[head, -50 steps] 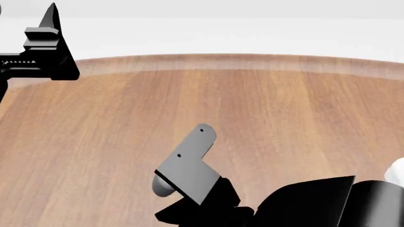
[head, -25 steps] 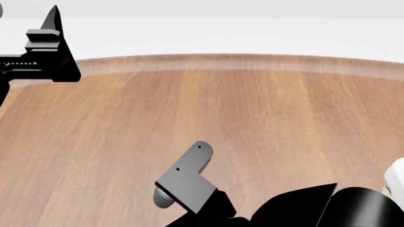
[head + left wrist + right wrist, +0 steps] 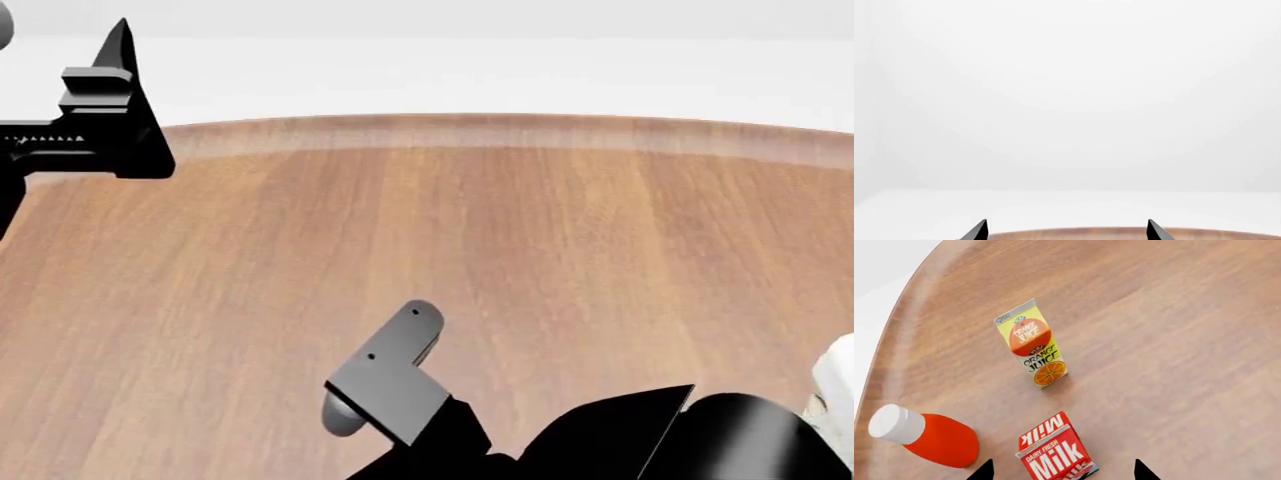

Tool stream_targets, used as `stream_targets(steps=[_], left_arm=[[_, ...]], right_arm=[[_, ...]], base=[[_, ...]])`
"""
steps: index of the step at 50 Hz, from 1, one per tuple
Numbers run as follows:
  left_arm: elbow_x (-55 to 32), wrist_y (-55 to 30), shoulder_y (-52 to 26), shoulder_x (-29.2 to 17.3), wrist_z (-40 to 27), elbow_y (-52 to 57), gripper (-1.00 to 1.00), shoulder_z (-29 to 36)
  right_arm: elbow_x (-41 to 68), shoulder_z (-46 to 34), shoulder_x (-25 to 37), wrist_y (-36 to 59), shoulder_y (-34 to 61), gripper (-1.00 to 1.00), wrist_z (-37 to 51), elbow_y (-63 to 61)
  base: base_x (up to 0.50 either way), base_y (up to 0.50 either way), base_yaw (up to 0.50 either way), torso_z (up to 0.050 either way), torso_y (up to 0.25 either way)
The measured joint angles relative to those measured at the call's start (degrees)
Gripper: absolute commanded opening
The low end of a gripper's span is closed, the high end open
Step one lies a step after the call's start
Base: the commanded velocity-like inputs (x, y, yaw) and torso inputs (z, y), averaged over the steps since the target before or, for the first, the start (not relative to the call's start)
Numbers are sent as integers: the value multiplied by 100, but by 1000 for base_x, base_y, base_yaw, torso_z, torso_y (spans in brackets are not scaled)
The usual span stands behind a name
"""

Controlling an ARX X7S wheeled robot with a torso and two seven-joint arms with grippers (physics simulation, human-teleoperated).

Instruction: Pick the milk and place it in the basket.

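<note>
My right gripper (image 3: 1061, 471) hangs over the wooden table (image 3: 1174, 340) with its tips spread wide, nothing in them, and the milk (image 3: 1054, 450) stands upright right between them. An orange juice carton (image 3: 1031, 343) stands just past it, and a red bottle with a white cap (image 3: 924, 435) is beside the milk. My left gripper (image 3: 1066, 230) is also spread, pointing past the table's edge.

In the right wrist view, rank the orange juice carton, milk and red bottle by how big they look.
1. red bottle, though camera nearness makes true size unsure.
2. orange juice carton, fully visible.
3. milk, cut off at the frame edge; looks close to the juice, so unsure.
</note>
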Motion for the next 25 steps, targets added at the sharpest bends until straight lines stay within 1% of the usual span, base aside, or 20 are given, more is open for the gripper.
stream_targets(steps=[12, 25], left_arm=[[-58, 40, 42, -23, -41, -36, 100, 28], [-122, 43, 52, -61, -99, -58, 100, 83]], right_arm=[[-68, -96, -9, -95, 1, 100, -92, 52], [-74, -151, 1, -156, 4, 100, -117, 61]], base=[[0, 0, 0, 0, 0], [0, 0, 0, -49, 42]])
